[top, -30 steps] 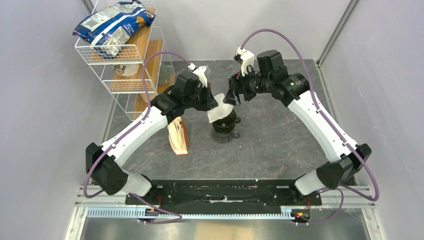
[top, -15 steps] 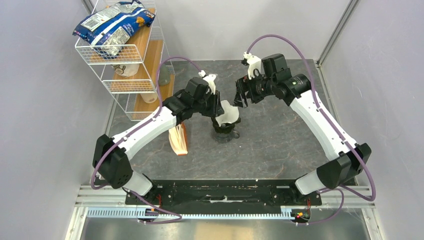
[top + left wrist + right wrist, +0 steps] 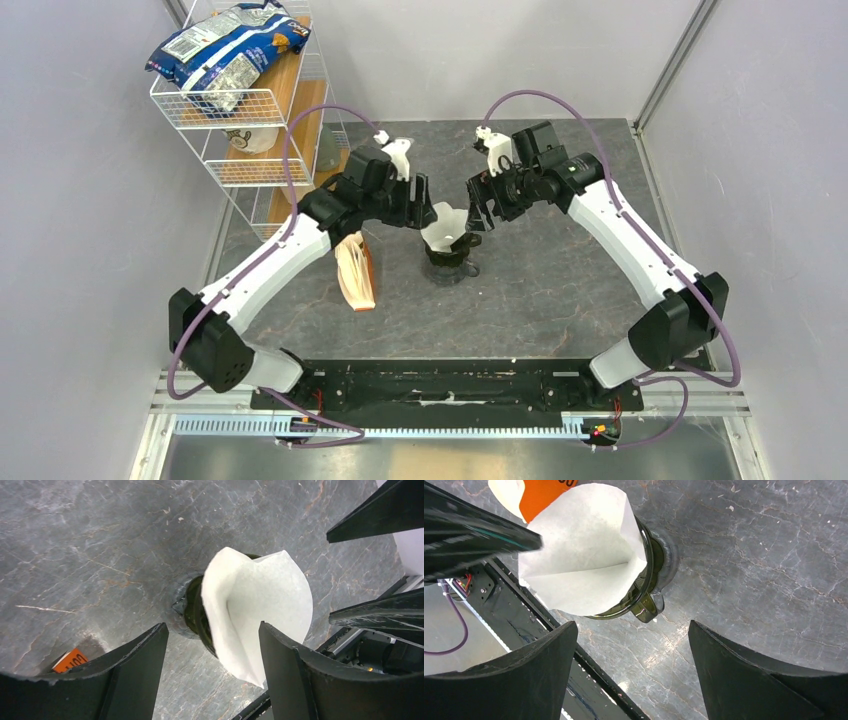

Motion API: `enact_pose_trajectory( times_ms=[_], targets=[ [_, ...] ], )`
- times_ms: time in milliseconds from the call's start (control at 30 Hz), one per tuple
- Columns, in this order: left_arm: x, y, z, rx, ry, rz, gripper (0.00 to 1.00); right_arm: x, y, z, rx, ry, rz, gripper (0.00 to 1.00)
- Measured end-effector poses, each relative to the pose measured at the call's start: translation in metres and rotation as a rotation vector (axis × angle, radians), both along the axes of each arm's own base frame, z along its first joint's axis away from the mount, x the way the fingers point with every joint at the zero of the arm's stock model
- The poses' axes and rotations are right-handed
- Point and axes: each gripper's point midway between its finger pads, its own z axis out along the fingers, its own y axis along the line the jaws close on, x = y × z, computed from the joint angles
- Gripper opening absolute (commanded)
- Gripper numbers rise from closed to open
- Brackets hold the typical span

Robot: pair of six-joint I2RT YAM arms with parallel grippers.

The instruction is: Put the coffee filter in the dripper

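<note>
We see the coffee filter (image 3: 443, 224) sitting point-down in the dripper (image 3: 450, 263), between open left claw (image 3: 421, 207) and open right claw (image 3: 476, 212).

Paper and plastic
Your coffee filter (image 3: 584, 555) is matt white paper; the dripper (image 3: 647, 606) glossy dark plastic; the table (image 3: 749, 555) veined, stone-like.

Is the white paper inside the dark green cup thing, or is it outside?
Inside. The coffee filter sits with its pointed end down in the dripper, and its wide top pokes up past the rim.
</note>
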Motion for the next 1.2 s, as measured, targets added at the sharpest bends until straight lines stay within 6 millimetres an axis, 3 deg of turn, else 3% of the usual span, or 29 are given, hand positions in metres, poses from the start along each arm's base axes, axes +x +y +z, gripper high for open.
enact_pose_trajectory(
  times_ms=[133,267,567,833,1200],
  targets=[
    [0.005,0.014,0.007,-0.018,-0.005,0.029,0.73,0.002,0.001,-0.01,-0.011,0.03,-0.004,0.9],
    [0.007,0.022,0.001,-0.015,0.01,0.044,0.68,0.004,0.003,-0.014,-0.013,0.039,-0.007,0.91],
    [-0.002,0.015,-0.013,-0.03,0.052,-0.002,0.65,0.006,0.008,-0.015,0.01,0.067,-0.039,0.92],
    [-0.005,0.014,-0.023,-0.03,0.074,-0.014,0.65,0.013,0.012,-0.035,-0.008,0.116,-0.06,0.92],
    [-0.003,0.012,-0.027,-0.033,0.069,-0.014,0.65,0.014,0.009,-0.047,-0.038,0.121,-0.061,0.92]
  ],
)
